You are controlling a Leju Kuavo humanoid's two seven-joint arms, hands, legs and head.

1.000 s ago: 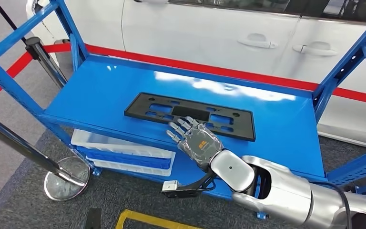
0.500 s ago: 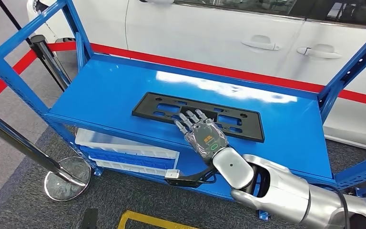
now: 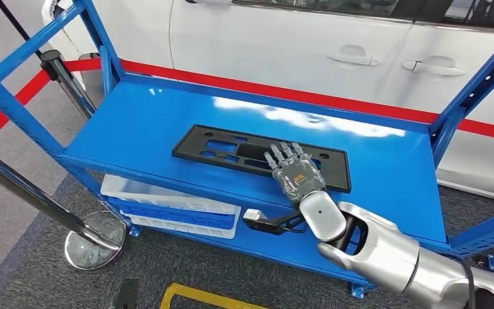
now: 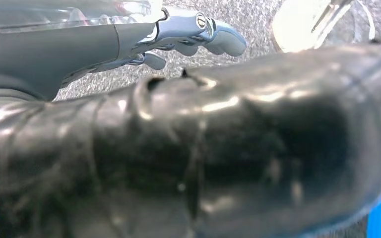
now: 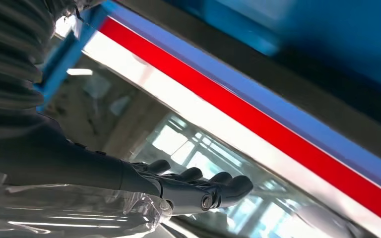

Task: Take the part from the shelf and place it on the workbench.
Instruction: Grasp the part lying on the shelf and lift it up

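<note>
The part (image 3: 252,152) is a flat black plate with several cut-outs, lying lengthwise in the middle of the blue shelf (image 3: 141,122). My right hand (image 3: 296,172) reaches in from the lower right, palm down, fingers stretched over the plate's right half near its front edge; whether it touches is unclear. In the right wrist view the same hand (image 5: 198,191) is flat with straight fingers and holds nothing. My left hand (image 4: 193,34) hangs low over grey speckled floor, fingers loosely apart and empty.
Blue uprights (image 3: 469,90) frame the shelf on both sides. White bins (image 3: 167,206) sit on the lower level. A white car (image 3: 296,45) stands close behind, with a red band along it. A stanchion with a round base (image 3: 93,238) stands at the left.
My right hand has moved right and farther in, from the plate's middle front edge to over its right half. The view has shifted slightly.
</note>
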